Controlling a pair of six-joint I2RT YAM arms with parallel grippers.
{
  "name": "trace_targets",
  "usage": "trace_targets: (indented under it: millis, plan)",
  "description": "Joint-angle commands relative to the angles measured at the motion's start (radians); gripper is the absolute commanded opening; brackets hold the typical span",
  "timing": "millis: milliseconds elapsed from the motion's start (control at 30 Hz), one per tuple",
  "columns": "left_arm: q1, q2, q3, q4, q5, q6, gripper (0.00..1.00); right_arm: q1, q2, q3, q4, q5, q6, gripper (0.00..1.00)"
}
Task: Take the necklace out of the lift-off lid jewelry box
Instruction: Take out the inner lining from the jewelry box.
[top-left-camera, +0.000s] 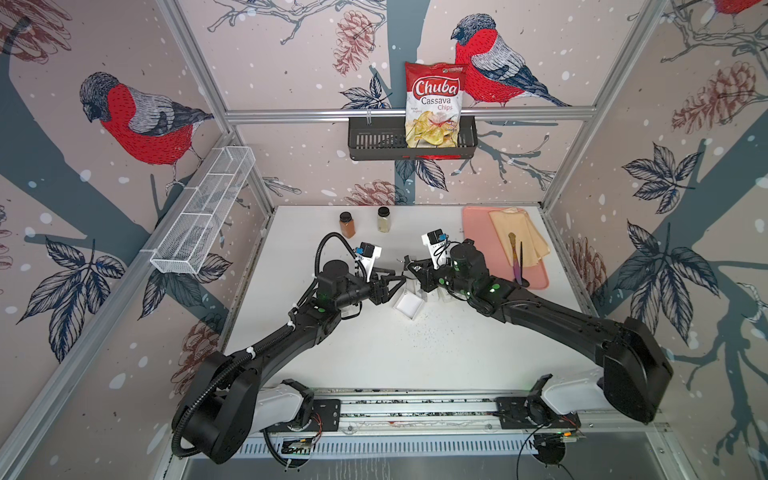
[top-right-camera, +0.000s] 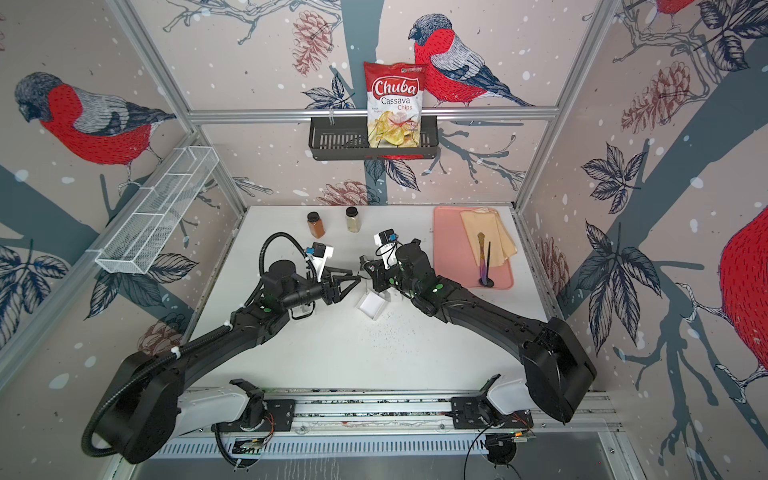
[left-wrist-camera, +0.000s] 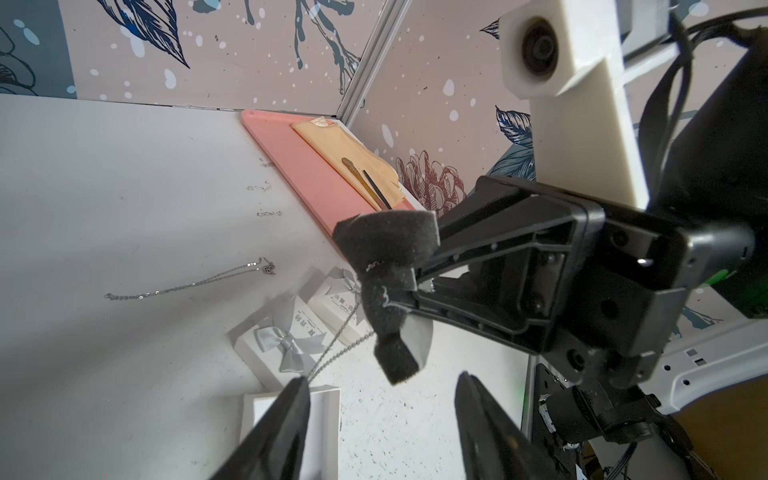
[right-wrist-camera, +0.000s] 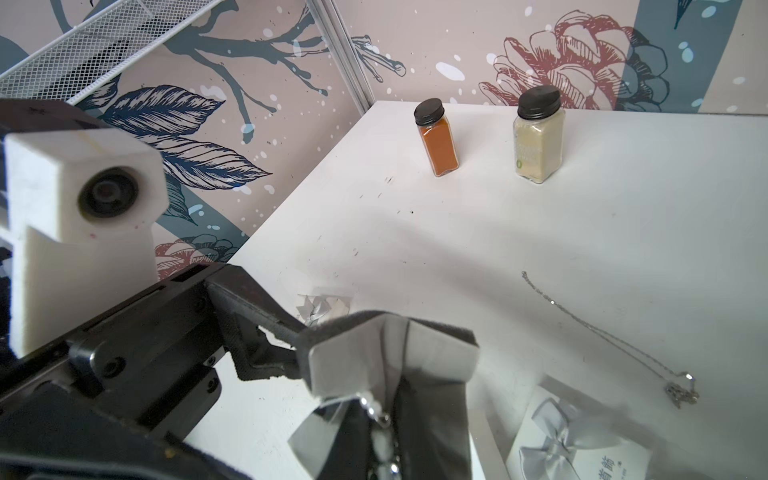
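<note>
My right gripper (left-wrist-camera: 409, 286) is shut on a folded black foam pad (left-wrist-camera: 386, 253), held above the table. A silver necklace chain (left-wrist-camera: 340, 353) hangs from the pad and runs down to one fingertip (left-wrist-camera: 305, 384) of my left gripper (left-wrist-camera: 382, 399), which is open just below the pad. In the right wrist view the chain's links (right-wrist-camera: 374, 411) show in the pad's (right-wrist-camera: 395, 353) fold. The open white jewelry box (top-left-camera: 408, 306) sits on the table under both grippers. Its bow-topped lid (left-wrist-camera: 286, 345) lies beside it. Another silver necklace (left-wrist-camera: 187, 284) lies flat on the table.
A second white bow-topped box (left-wrist-camera: 336, 299) lies next to the lid. Two spice jars (top-left-camera: 347, 224) (top-left-camera: 383, 219) stand at the back. A pink tray (top-left-camera: 478, 224) with cloth and utensils lies back right. A chips bag (top-left-camera: 434, 104) sits in a black wall basket; a white wire rack (top-left-camera: 203, 212) hangs left.
</note>
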Motion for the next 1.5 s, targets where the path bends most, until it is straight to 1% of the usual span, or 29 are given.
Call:
trace_targets:
  millis: [0, 133, 267, 400, 533, 633, 767, 833, 900, 967, 1067, 1167, 1300, 1367, 1467]
  plan:
    - [-0.001, 0.016, 0.011, 0.018, 0.006, 0.013, 0.59, 0.008, 0.000, -0.006, 0.033, 0.017, 0.002, 0.14]
    - [-0.002, 0.042, 0.026, 0.030, 0.039, 0.001, 0.55, 0.020, 0.001, -0.012, 0.042, 0.026, 0.002, 0.14]
    - [-0.006, 0.060, 0.032, 0.040, 0.033, 0.000, 0.51, 0.027, 0.003, -0.017, 0.053, 0.026, 0.003, 0.14]
    - [-0.007, 0.070, 0.036, 0.055, 0.051, -0.009, 0.46, 0.030, 0.003, -0.019, 0.060, 0.029, 0.005, 0.14]
    - [-0.008, 0.082, 0.041, 0.073, 0.067, -0.019, 0.36, 0.030, 0.007, -0.021, 0.066, 0.031, 0.007, 0.15]
    - [-0.008, 0.084, 0.041, 0.082, 0.074, -0.025, 0.26, 0.029, 0.011, -0.021, 0.067, 0.030, 0.008, 0.16]
    - [-0.008, 0.083, 0.041, 0.087, 0.073, -0.026, 0.13, 0.023, 0.014, -0.020, 0.067, 0.010, 0.013, 0.20]
    - [-0.008, 0.078, 0.043, 0.076, 0.065, -0.018, 0.06, 0.003, 0.012, -0.025, 0.061, -0.051, 0.022, 0.24]
    - [-0.008, 0.064, 0.047, 0.047, 0.053, 0.003, 0.00, -0.022, 0.001, -0.039, 0.065, -0.118, 0.028, 0.31]
    - [-0.008, 0.044, 0.049, 0.008, 0.037, 0.035, 0.00, -0.049, -0.021, -0.057, 0.070, -0.192, 0.029, 0.39]
    - [-0.008, 0.017, 0.067, -0.074, 0.026, 0.115, 0.00, -0.088, -0.057, -0.081, 0.074, -0.293, 0.020, 0.48]
    - [-0.008, -0.019, 0.084, -0.140, 0.025, 0.210, 0.00, -0.128, -0.097, -0.103, 0.082, -0.405, 0.002, 0.50]
    - [-0.008, -0.060, 0.113, -0.184, 0.130, 0.359, 0.00, -0.163, -0.143, -0.111, 0.087, -0.541, -0.036, 0.49]
    - [-0.008, -0.069, 0.139, -0.213, 0.174, 0.416, 0.00, -0.168, -0.170, -0.109, 0.074, -0.585, -0.065, 0.49]
    - [-0.008, -0.070, 0.198, -0.291, 0.212, 0.482, 0.00, -0.170, -0.202, -0.094, 0.027, -0.618, -0.122, 0.49]
